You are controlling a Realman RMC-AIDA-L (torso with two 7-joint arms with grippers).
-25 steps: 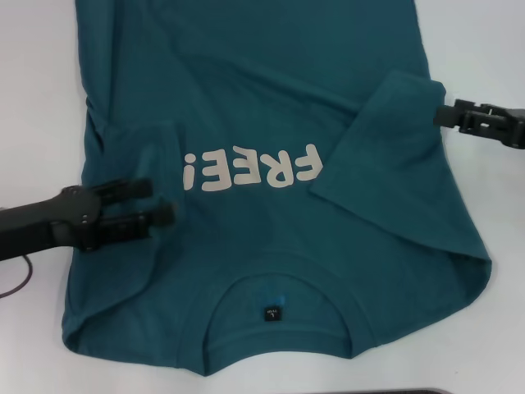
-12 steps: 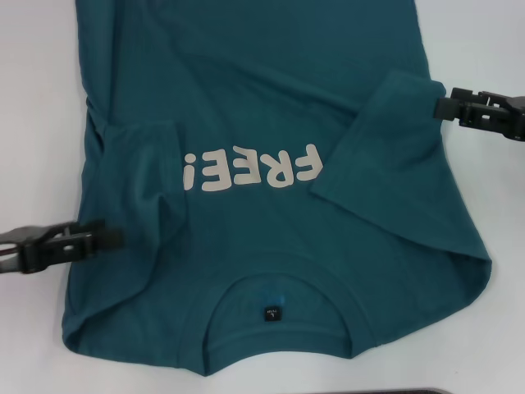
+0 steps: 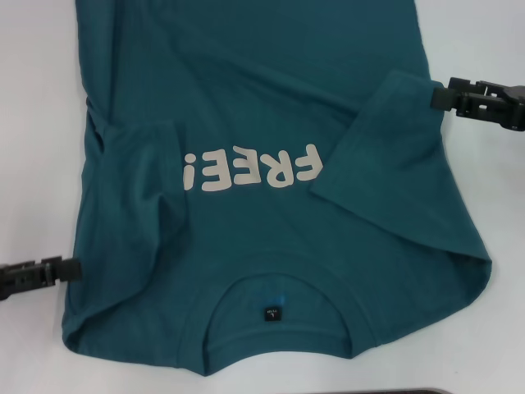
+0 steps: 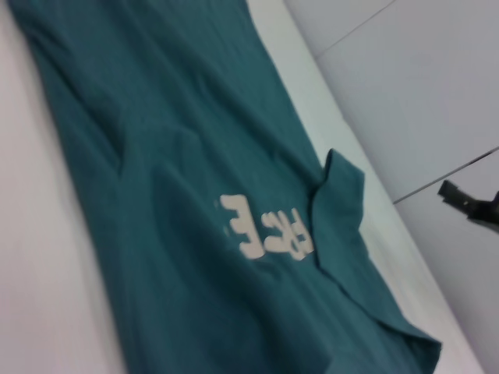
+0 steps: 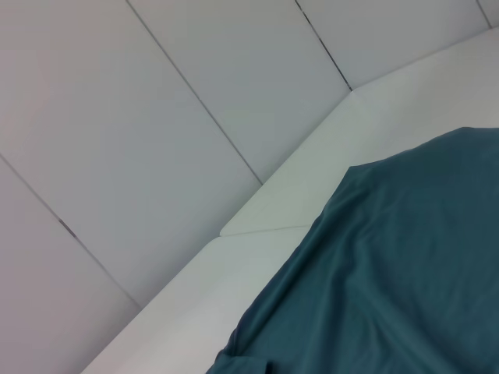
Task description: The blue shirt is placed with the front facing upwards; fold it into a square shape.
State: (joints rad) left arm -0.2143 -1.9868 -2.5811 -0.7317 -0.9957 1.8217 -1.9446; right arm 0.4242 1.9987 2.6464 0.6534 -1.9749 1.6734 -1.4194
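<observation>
**Operator:** Blue shirt point(image 3: 271, 123) fills most of the head view, lying front up on the white table point(image 3: 33, 123), collar point(image 3: 279, 328) at the bottom centre and the hem running off the top edge. I've got both sleeves folded inward over the body: one at centre left, one at upper right beside the cream "FREE!" letters point(image 3: 250, 168).

**Colleague:** What worries you from here?

**Operator:** The left sleeve fold is bunched and wrinkled, and the lower right corner bulges out. If I fold the length over that, I judge the result comes out lopsided, not square. A shallow pinch at the edge could also catch only one layer and drag a sleeve open.

**Colleague:** And the pincers?

**Operator:** Left gripper point(image 3: 66, 268) sits at the lower left, its tip just at the shirt's side edge; I cannot tell how its fingers stand. Right gripper point(image 3: 440, 94) is at the upper right, just beside the folded sleeve, holding nothing; its fingers are wide open.

**Colleague:** The cloth itself?

**Operator:** Dark teal, soft, lightly creased, a small dark label point(image 3: 271, 313) inside the collar.
</observation>
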